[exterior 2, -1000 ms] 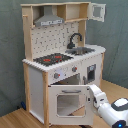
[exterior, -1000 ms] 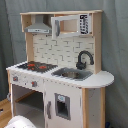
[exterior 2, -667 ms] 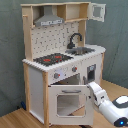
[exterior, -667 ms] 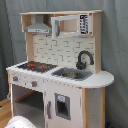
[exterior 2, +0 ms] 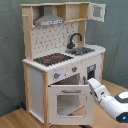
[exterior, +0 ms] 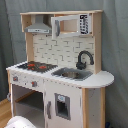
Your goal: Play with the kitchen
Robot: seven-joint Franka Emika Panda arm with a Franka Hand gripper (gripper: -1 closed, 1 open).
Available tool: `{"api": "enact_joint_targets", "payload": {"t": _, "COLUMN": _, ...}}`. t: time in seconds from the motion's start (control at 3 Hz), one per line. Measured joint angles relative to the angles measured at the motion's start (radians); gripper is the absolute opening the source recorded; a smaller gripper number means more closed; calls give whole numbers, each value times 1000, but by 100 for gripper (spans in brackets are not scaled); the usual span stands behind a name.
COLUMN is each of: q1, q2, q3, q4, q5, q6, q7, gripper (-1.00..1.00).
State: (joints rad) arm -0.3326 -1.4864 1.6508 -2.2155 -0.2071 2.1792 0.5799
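In the first exterior view the kitchen (exterior: 57, 70) stands upright against a grey curtain (exterior: 117, 55). In the second exterior view the gripper (exterior 2: 90, 83) reaches the open oven door (exterior 2: 67, 102), probably to swing it; whether the jaws are open or closed I cannot tell.

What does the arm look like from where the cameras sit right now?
In the second exterior view the arm is glossy white with rounded, bulbous segments and dark grey seams at the joints. A small blue light or mark shows near the bottom edge. Its hand is pale grey-white. The first exterior view shows only a rounded white part.
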Motion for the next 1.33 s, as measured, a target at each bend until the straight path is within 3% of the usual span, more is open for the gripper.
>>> {"api": "enact_joint_targets", "payload": {"t": 0.67, "q1": 38, "q2": 23, "q3": -37, "q4": -26, "q5": 2, "q6": -8, "q7": -198, "gripper": 100}}
{"api": "enact_joint_targets", "payload": {"t": 1.33, "q1": 130, "q2": 52, "q3": -74, "q4": -135, "q5": 14, "q6": -14, "q7": -410, "gripper": 100}}
